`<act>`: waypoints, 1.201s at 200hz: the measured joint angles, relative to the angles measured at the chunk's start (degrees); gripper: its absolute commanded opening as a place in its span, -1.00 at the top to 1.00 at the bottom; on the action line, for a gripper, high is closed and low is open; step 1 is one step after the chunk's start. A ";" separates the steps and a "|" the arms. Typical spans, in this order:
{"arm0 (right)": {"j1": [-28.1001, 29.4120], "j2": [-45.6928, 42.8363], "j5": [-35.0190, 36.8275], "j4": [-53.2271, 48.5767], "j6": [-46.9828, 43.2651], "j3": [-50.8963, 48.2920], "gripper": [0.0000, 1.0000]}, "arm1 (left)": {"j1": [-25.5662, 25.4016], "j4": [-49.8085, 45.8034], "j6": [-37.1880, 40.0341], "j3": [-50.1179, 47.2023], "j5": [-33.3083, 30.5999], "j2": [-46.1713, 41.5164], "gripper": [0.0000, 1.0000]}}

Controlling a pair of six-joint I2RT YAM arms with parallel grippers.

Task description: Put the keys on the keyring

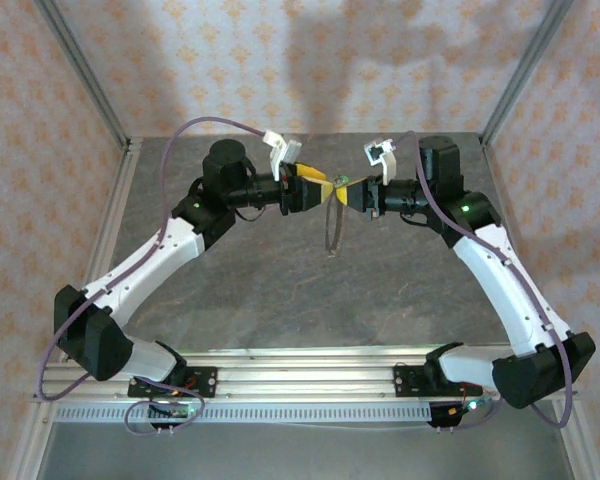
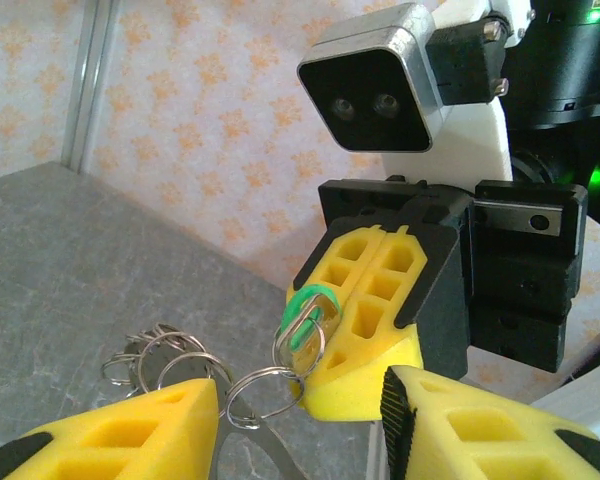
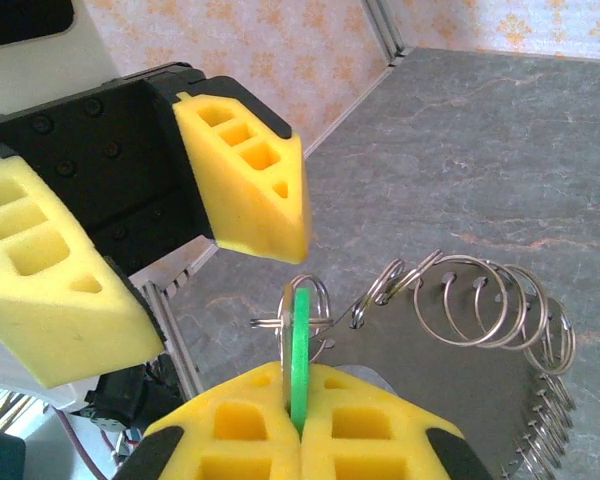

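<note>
Yellow jaws of your right gripper (image 3: 300,400) sit at the bottom of the right wrist view, shut tight on the green key (image 3: 300,345). Your left gripper (image 3: 205,290), upper left, has its jaws apart with nothing between them. You see the keyring (image 3: 480,350) just right of the key.

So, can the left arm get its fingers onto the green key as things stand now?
Probably yes, but only onto its free end. The left fingers stand open just in front of the key, but I see the keyring's rings partly in the way. The right fingers are shut on the rest of it.
</note>
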 measured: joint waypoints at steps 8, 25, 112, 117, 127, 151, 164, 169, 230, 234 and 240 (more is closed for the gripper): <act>0.00 -0.13 0.00 0.00 0.00 0.00 1.00 | 0.00 0.39 -0.35 0.00 0.28 0.28 0.04; 0.00 -0.33 0.00 0.02 0.02 0.02 1.00 | 0.00 1.07 -0.94 0.00 0.70 0.94 0.04; 0.00 -1.22 0.04 0.07 0.04 0.00 1.00 | 0.24 1.79 -2.36 1.05 4.81 2.34 0.39; 0.00 -1.33 0.07 0.07 0.04 0.00 1.00 | 0.24 1.79 -2.43 1.09 4.85 2.36 0.39; 0.00 -1.44 0.04 0.07 0.04 0.00 1.00 | 0.22 1.79 -2.32 1.16 5.03 2.36 0.40; 0.00 -1.57 0.07 0.11 0.07 0.00 1.00 | 0.24 1.75 -2.23 1.51 5.14 2.36 0.43; -0.13 -1.60 0.13 0.13 0.09 0.00 1.00 | 0.22 1.73 -2.23 1.68 5.40 2.36 0.42; -0.13 -1.57 0.28 0.15 0.13 0.02 1.00 | 0.22 1.75 -2.23 1.73 5.84 2.36 0.42; -0.22 -1.55 0.70 0.52 0.31 0.00 1.00 | -1.29 0.68 -0.42 3.74 7.78 2.45 0.43; -0.22 -1.55 0.72 0.52 0.31 0.00 1.00 | -1.29 0.52 -0.24 3.74 7.80 2.47 0.45; -0.22 -1.55 0.72 0.52 0.31 0.00 1.00 | -1.29 0.22 -0.13 3.74 7.78 2.47 0.48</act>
